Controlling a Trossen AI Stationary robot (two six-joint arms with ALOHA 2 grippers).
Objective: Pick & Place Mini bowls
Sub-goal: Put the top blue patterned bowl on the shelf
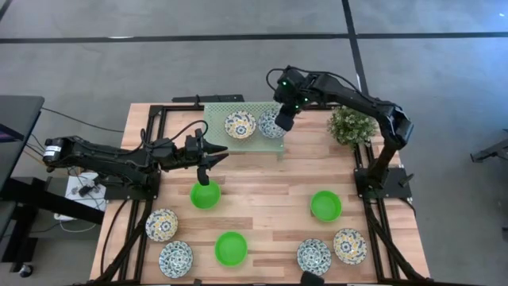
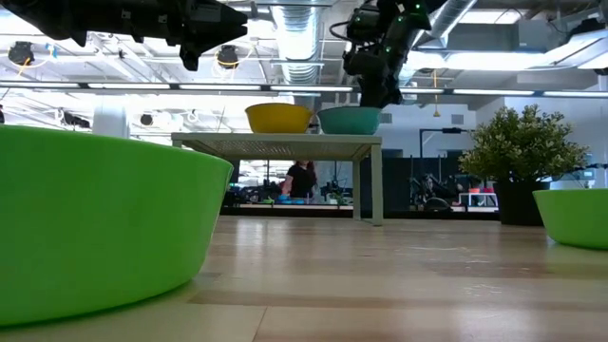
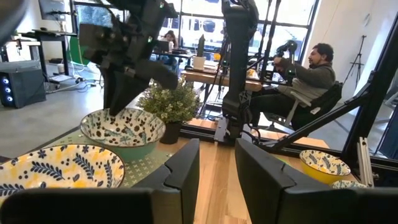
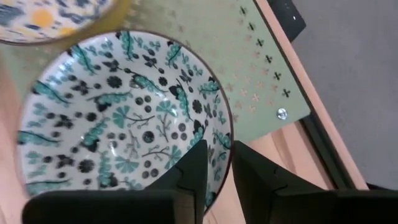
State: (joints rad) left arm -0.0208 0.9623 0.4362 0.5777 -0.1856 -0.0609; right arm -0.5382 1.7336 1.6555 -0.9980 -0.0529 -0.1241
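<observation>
- My left hand [image 1: 208, 163] hangs above the table [image 1: 270, 191], fingers apart with nothing between them; a plain green bowl [image 1: 205, 195] sits just below it.
- Further out from that hand, on the pale green rack [image 1: 218, 119], rests a yellow-patterned bowl [image 1: 240, 125].
- My right hand [image 1: 282, 121] is over the rack's other bowl, the teal-patterned one [image 4: 118, 118]; its fingers [image 4: 193, 171] stand a little apart at the rim. I cannot tell whether they touch it.
- Beside my right arm stands a potted plant [image 1: 351, 125].
- Two more green bowls [image 1: 325, 205] and four patterned ones lie along the table's near side.
</observation>
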